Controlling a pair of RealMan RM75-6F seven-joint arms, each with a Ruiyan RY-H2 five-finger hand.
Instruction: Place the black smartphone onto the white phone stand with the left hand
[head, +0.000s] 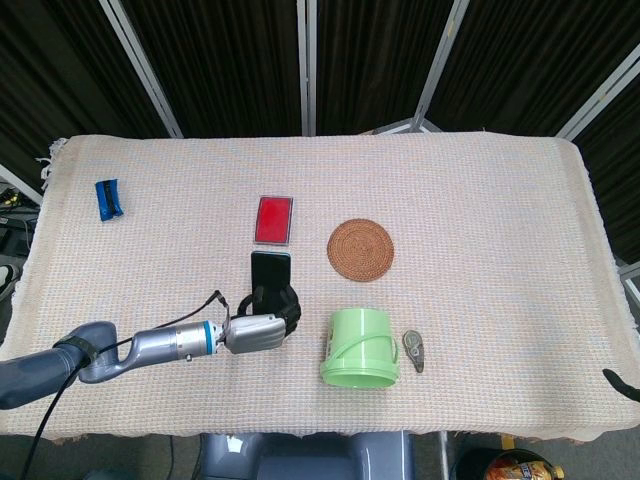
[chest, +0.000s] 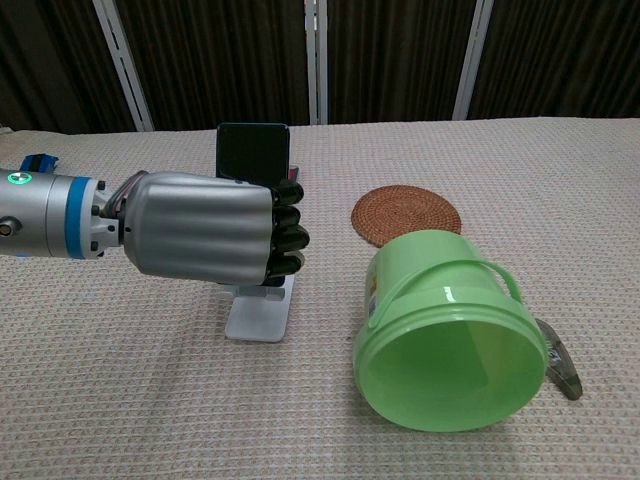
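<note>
The black smartphone (head: 270, 272) (chest: 254, 151) stands upright over the white phone stand (chest: 260, 318), whose base shows below my left hand. My left hand (head: 262, 328) (chest: 205, 228) grips the phone's lower part, its dark fingers wrapped around it. The hand hides the stand's upright and the phone's bottom edge, so I cannot tell whether the phone rests in the cradle. In the head view the stand is almost wholly hidden by the hand. My right hand is out of sight; only a dark tip shows at the far right edge.
A green bucket (head: 360, 347) (chest: 447, 337) lies on its side just right of the stand. Behind are a red card case (head: 273, 219), a round woven coaster (head: 360, 249) (chest: 406, 214), a small grey-green object (head: 414, 349), and a blue object (head: 107, 198) far left.
</note>
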